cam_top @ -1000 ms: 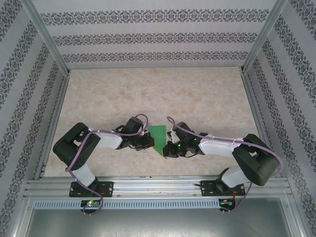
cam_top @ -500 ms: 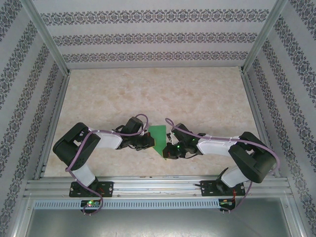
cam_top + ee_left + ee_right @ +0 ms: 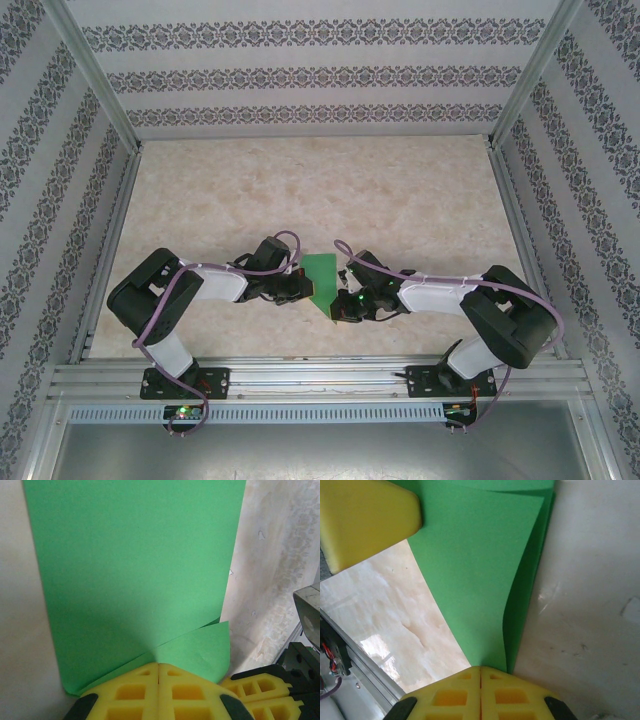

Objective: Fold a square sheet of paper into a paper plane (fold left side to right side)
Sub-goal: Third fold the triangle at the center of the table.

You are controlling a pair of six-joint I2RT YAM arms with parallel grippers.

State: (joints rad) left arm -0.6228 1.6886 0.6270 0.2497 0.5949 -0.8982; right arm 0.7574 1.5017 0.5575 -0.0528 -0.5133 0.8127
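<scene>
At near-centre of the table (image 3: pixel 300 180), the folded green sheet (image 3: pixel 320 278) runs 12-to-6; left gripper (image 3: pixel 158 666) pinches its 9 o'clock edge, right gripper (image 3: pixel 480 669) clamps its 5 o'clock corner.

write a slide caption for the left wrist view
Left gripper shut on the edge of the partly folded green sheet of paper

The sheet of paper (image 3: pixel 322 276) lies between the two claws, over the worktop (image 3: pixel 300 180). The left claw (image 3: pixel 304 290) meets its left edge, and the sheet spreads out ahead of that claw's tips. The right claw (image 3: pixel 339 306) meets its near right corner, just beside the left claw.
</scene>
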